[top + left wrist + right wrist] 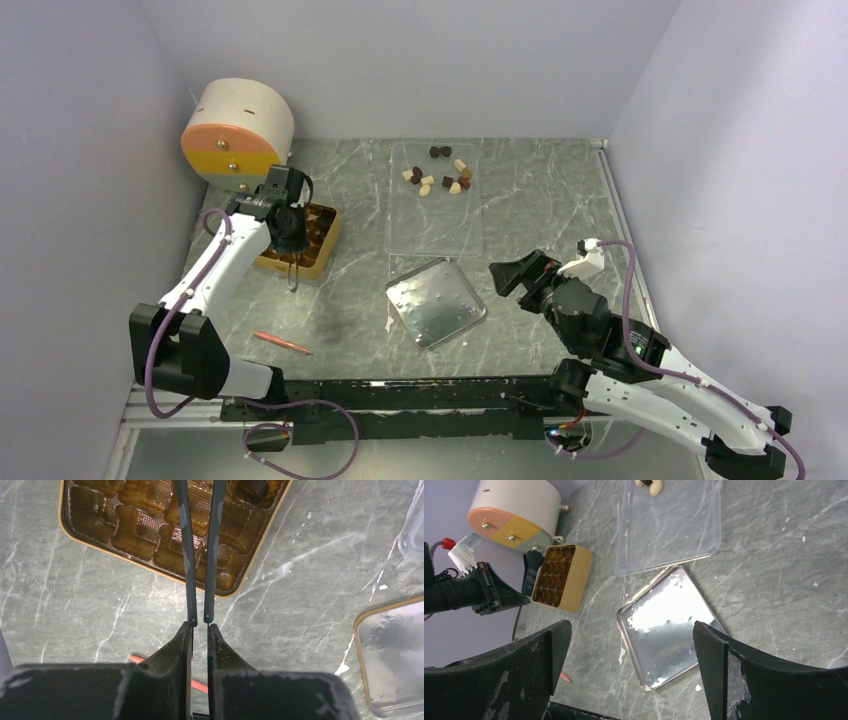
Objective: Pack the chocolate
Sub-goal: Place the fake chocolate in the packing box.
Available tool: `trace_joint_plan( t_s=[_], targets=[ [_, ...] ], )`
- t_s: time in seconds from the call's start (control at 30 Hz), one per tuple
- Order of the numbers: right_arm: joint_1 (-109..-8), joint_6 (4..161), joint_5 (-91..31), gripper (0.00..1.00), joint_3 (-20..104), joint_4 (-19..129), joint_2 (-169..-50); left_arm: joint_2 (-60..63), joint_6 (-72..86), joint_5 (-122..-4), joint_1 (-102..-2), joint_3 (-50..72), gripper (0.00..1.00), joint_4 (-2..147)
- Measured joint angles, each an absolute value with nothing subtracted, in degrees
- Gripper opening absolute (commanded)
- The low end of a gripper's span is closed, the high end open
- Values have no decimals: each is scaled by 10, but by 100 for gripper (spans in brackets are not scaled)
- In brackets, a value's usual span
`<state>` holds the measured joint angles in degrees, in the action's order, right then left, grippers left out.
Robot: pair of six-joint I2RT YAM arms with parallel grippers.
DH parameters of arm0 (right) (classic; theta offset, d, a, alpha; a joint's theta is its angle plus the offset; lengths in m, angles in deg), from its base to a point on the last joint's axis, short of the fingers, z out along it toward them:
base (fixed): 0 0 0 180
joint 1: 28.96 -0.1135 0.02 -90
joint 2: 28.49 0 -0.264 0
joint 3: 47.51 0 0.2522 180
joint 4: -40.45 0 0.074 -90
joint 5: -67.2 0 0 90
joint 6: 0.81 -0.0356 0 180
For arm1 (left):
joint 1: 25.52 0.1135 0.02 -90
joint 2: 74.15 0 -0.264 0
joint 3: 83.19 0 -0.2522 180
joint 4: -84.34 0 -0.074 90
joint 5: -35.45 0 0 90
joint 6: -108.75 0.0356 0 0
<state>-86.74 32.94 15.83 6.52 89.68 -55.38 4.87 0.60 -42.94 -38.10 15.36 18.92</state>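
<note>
Chocolate (440,172) is mostly sitting in a loose little pile at the far end of the clear tray (435,225), well apart from the box (326,240). One dark piece (252,487) is already in a pocket near the box's corner, and every other pocket I can see is bare. So I'd call this early in the packing.

The left gripper (200,630) is clamped tight on a pair of tweezers (186,555), which hang over the box. The prongs run side by side with a thin gap between them. Their tips go off the top of the left wrist view and are too small in the top view, so I can't tell whether anything is pinched between them.

The right gripper (631,630) hovers to the right of the silver lid (436,302) with its jaws spread wide and nothing in them.

My read is that we're between pieces. The next move would take the tweezers across to the pile and pick out a single piece without knocking its neighbours. These bits are tiny and rounded, so the prongs need to land square on either side or the piece will probably squirt out. After that it has to be lined up over a free pocket.
</note>
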Motion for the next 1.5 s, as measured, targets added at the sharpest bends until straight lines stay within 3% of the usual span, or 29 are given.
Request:
trace_joint_plan(
  t_s=[0.93,1.5],
  targets=[
    [-867,331,157,97,65,887,-543,72,6,-452,-373,169,22,188],
    [-867,333,157,97,65,886,-544,80,6,-457,-373,171,35,185]
  ],
)
